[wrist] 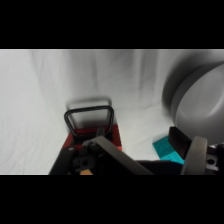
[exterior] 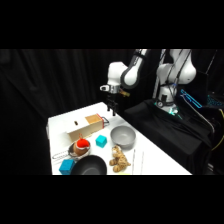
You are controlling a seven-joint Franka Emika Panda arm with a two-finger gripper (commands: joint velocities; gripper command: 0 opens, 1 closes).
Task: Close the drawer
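My drawer [exterior: 94, 120] looks like orange-brown wood with a thin wire handle [wrist: 88, 116]; the grey bowl [exterior: 123, 136] looks matt metal.

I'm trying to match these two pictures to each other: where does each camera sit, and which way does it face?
Side view: beside the table, looking across and down; shows the arm and its gripper above the drawer.
Wrist view: on the arm's wrist, looking down past the gripper's black linkage at the drawer's wire handle.
Shared: drawer, grey bowl, teal cube.
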